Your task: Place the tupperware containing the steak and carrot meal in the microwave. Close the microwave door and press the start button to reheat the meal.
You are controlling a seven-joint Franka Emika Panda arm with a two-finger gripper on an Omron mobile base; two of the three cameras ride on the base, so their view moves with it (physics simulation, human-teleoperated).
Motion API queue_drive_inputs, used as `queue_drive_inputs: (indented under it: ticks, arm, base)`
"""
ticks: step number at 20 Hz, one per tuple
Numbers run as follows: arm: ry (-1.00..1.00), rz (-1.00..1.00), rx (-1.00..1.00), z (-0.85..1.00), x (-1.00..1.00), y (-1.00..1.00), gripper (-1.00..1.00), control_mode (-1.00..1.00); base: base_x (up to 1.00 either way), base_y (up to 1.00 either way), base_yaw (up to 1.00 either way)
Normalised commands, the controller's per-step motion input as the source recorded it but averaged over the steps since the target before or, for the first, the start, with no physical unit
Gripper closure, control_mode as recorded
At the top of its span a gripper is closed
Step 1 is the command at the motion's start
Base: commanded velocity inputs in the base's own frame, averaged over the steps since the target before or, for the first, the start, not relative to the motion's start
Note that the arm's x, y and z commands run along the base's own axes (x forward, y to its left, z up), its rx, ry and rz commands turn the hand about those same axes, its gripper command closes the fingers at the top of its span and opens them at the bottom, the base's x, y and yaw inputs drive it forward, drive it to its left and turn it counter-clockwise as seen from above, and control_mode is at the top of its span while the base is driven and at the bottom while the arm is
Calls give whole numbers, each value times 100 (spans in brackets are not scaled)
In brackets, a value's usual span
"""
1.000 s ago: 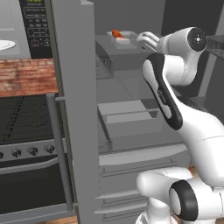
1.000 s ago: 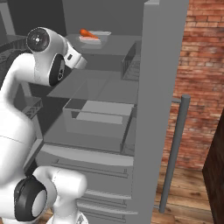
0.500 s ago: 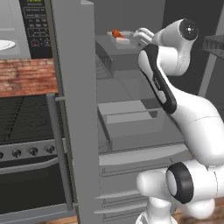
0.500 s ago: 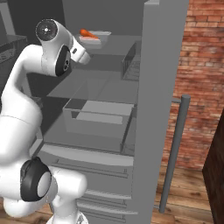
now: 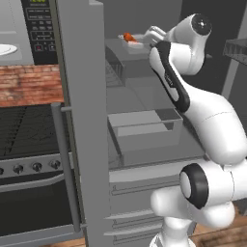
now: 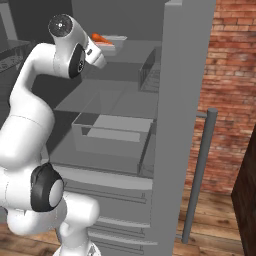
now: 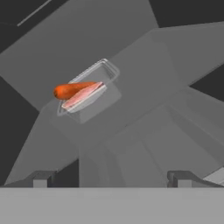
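The tupperware [image 7: 87, 91] was not yet picked up (jaws wide apart, nothing held); the gripper [image 7: 111, 177] was pointed at it.

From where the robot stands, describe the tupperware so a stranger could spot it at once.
Look into the open grey fridge and go to its upper shelf. There sits the tupperware, a shallow clear tub holding an orange carrot and a pinkish steak. Those are the only bright colours there; the larger drawer lower down is plain grey.
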Motion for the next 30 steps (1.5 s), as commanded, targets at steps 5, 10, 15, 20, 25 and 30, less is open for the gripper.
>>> queue_drive_inputs:
  ticks: [5,10,15,20,25,30]
  arm:
    - [0,0,1,-6,39,0,-100,-100]
    - [1,0,0,0,49,0,-100,-100]
    - [5,0,0,0,53,0,-100,-100]
    - [5,0,0,0,50,0,-100,-100]
    - [5,0,0,0,50,0,-100,-100]
    - [3,0,0,0,48,0,-100,-100]
  base:
    - [0,0,0]
    - [0,0,0]
    - [0,0,0]
    - [0,0,0]
    - [0,0,0]
    - [0,0,0]
